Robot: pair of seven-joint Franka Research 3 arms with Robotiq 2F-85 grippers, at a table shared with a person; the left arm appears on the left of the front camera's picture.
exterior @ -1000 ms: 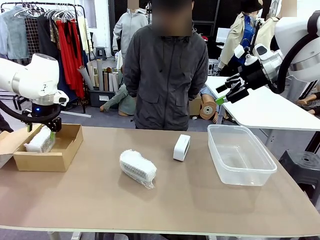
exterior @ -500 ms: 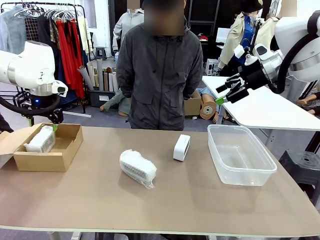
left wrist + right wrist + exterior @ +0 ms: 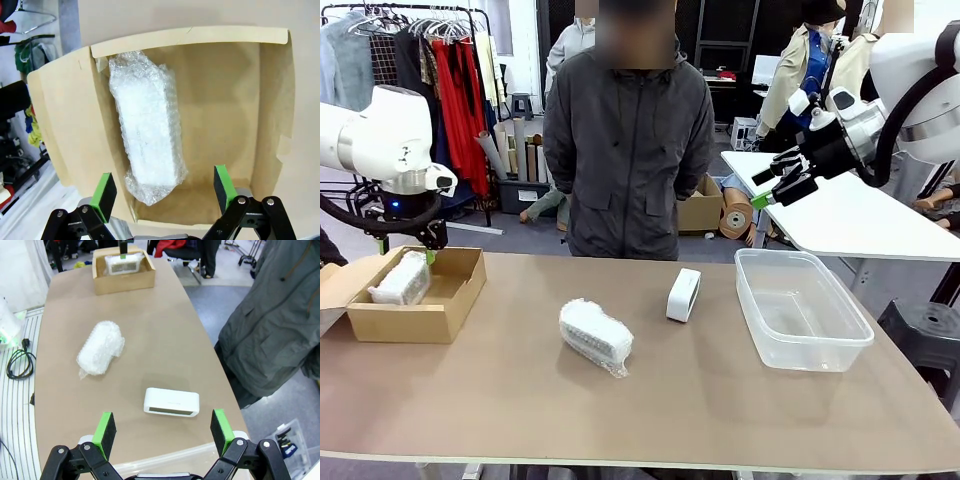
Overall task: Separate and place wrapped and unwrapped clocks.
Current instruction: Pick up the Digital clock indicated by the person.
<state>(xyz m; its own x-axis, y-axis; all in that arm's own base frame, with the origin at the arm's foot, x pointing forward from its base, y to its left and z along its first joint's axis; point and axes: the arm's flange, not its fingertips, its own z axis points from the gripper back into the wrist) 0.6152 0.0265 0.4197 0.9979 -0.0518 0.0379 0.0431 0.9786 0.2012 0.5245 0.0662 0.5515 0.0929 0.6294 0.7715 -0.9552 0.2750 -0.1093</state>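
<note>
**One wrapped clock boxed, both claws released**

The left claw (image 3: 405,250) hangs just above the brown cardboard box (image 3: 420,322) at the left end of the worktop (image 3: 700,400). Its jaws are spread wide and grip nothing. In the left wrist view a wrapped clock (image 3: 147,135) lies flat inside the box along one wall, clear of both green pads (image 3: 104,191).

A second wrapped clock (image 3: 595,335) lies on the bare worktop near the middle. The unwrapped clock (image 3: 684,294) stands upright a little beyond it to the right, apart from it. A clear plastic tub (image 3: 810,358) sits farther right.

The right claw (image 3: 760,190) is raised high over the right side, jaws apart and empty. A person (image 3: 630,140) in a dark grey jacket stands at the far edge.
</note>
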